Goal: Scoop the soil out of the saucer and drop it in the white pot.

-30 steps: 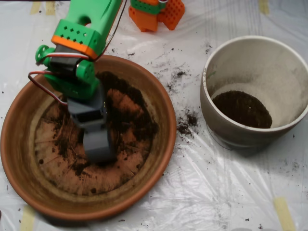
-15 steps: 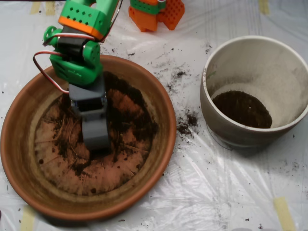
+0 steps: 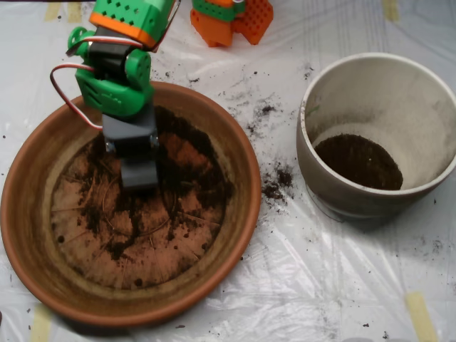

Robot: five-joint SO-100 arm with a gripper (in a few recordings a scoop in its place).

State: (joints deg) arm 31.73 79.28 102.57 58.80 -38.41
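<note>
The grey gripper point(image 3: 138, 171) hangs over the upper left of the saucer point(image 3: 242, 171); whether its shells are apart or together cannot be told. Soil point(image 3: 192, 167) lies scattered across the saucer's base, more sits inside the white pot point(image 3: 399, 107), and crumbs point(image 3: 274, 187) dot the plastic-covered worktop point(image 3: 320, 285). No writing is legible.
</note>
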